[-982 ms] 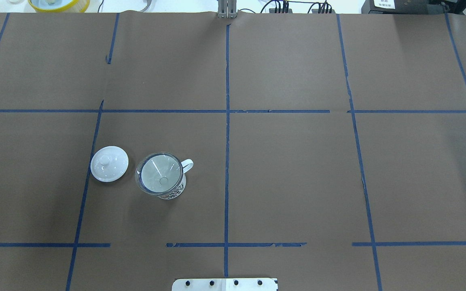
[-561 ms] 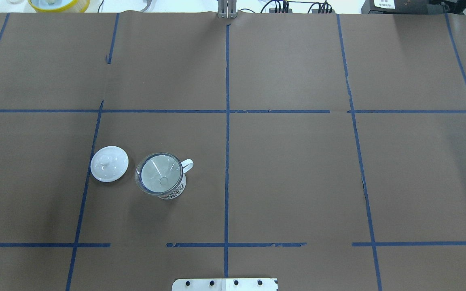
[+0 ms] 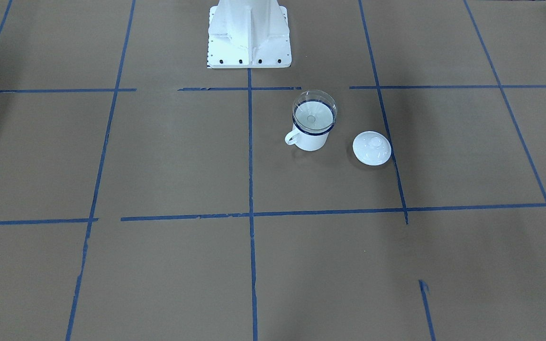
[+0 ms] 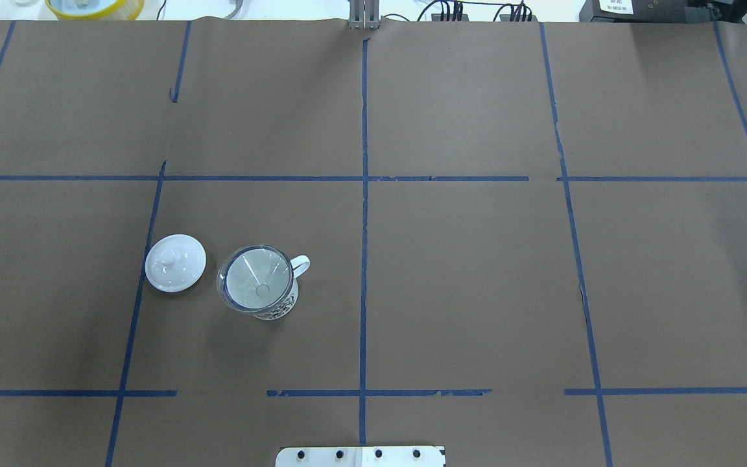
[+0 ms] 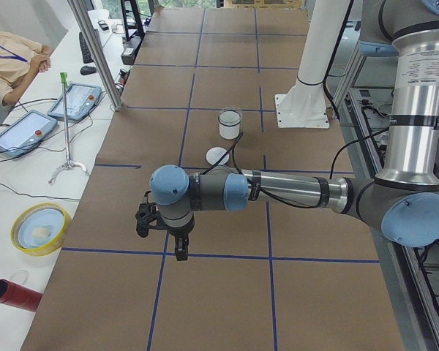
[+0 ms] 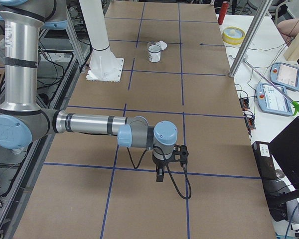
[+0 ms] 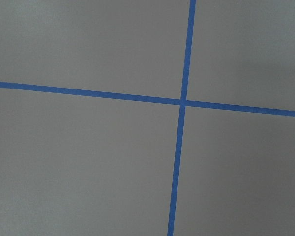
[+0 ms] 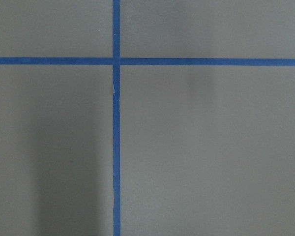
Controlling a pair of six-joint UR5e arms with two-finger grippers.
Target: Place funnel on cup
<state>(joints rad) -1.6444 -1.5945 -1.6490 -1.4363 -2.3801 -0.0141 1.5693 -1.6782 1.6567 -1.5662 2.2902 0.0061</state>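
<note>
The clear funnel point(image 4: 255, 279) sits mouth-up in the white mug with the dark blue rim point(image 4: 277, 310), left of the table's centre; the mug's handle points right. Both also show in the front view, funnel point(image 3: 314, 111) on cup point(image 3: 308, 140). My left gripper point(image 5: 181, 253) hangs far from them at the table's left end. My right gripper point(image 6: 160, 177) hangs at the right end. Both show only in the side views, so I cannot tell whether they are open or shut. The wrist views show only brown paper and blue tape.
A round white knobbed lid point(image 4: 175, 263) lies flat on the paper just left of the mug. The robot's white base point(image 3: 249, 33) stands at the table's near edge. Operator pendants point(image 5: 51, 110) and a yellow bowl point(image 5: 38, 228) lie beyond the far edge.
</note>
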